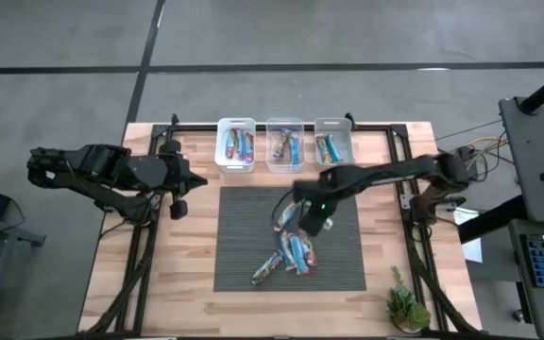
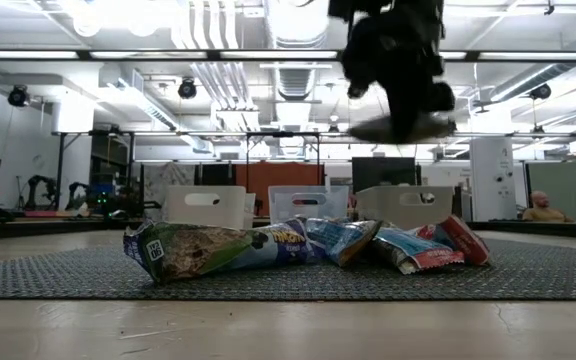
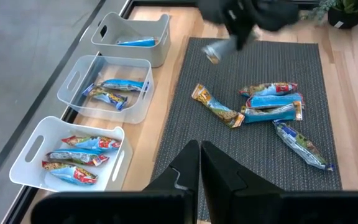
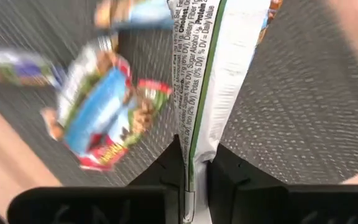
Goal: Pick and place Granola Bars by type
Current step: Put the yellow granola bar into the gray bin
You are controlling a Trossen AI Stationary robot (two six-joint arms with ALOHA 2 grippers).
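The right arm reaches from the table's right edge across the dark ribbed mat (image 1: 244, 217), its gripper (image 4: 194, 168) raised above the mat with both fingers pinched tight on one granola bar (image 4: 213, 68), which hangs clear of the surface with its white nutrition-label side showing. The remaining loose granola bars (image 3: 272, 109) lie clustered on the mat below and just beside it, some overlapping. Along the far edge of the wooden table (image 1: 159, 283) stand three bins (image 1: 235, 142) in a row, each already holding a few bars. The left arm waits folded over the table's left edge, its gripper (image 3: 199, 163) closed and empty, pointing toward the mat.
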